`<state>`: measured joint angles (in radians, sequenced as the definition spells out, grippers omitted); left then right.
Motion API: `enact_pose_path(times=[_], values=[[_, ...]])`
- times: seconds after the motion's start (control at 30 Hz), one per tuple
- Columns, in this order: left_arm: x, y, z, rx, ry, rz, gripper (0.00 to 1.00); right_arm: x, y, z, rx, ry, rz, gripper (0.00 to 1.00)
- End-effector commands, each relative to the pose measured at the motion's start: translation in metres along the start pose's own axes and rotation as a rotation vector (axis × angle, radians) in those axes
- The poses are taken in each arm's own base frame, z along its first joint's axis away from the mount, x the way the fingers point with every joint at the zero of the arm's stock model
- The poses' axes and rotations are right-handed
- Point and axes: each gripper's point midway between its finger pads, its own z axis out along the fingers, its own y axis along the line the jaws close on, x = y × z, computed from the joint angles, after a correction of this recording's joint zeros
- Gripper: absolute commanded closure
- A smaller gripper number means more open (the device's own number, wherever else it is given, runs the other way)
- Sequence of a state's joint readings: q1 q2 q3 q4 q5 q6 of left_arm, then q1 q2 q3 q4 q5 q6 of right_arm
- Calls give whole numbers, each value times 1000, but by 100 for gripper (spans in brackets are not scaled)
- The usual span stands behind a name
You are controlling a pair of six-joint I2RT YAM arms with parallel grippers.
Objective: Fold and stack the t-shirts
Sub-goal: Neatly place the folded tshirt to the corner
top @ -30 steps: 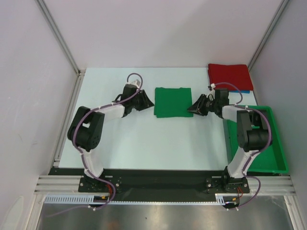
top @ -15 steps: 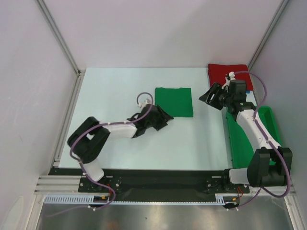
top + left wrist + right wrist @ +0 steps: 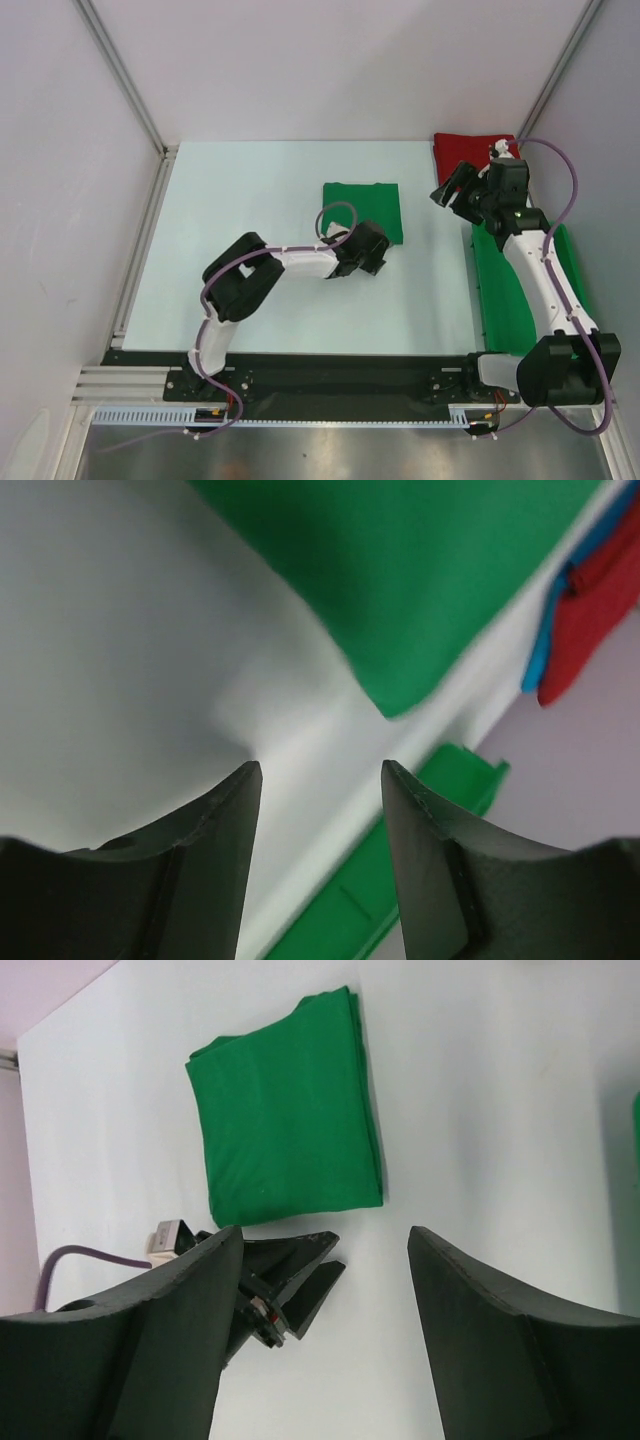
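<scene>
- My right arm covers the near edge of the red t-shirt (image 3: 475,150), which lies just behind my right claw (image 3: 452,188).
- The blue t-shirt (image 3: 546,645) shows only in my left wrist view, as a thin blurred strip along the red one's edge. I cannot tell how the two are layered.
- The green t-shirt (image 3: 362,210) lies folded flat on the white table (image 3: 250,200). Its near corner is just ahead of my left claw (image 3: 369,248), apart from the fingertips.
- My left claw is released, with only bare table between its fingers (image 3: 225,820).
- My right claw is spread wide and grasps nothing; the green t-shirt is well ahead of it, beyond my left claw.
- The green bin (image 3: 500,300) sits under my right arm, which hides much of its inside; the floor that shows is plain green.
</scene>
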<state>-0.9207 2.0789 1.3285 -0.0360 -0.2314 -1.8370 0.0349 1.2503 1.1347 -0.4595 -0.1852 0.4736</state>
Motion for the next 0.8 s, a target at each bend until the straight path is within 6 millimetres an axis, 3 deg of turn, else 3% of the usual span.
enact_pose_path(times=[0.0,0.27,0.47,0.5,0.77], values=[[-13,14,14,-74,-87,-154,43,-25,4,-20,22,-87,-37,27],[-29,12,29,-51,-184,-255,38,-28,7,-24,7,-96,-53,21],[-29,14,40,-62,-199,-305,35,-27,4,-13,8,-66,-52,17],[-28,9,42,-52,-200,-325,35,-29,6,-13,6,-70,-50,17],[-38,23,57,-58,-247,-382,45,-35,4,9,18,-45,-26,16]])
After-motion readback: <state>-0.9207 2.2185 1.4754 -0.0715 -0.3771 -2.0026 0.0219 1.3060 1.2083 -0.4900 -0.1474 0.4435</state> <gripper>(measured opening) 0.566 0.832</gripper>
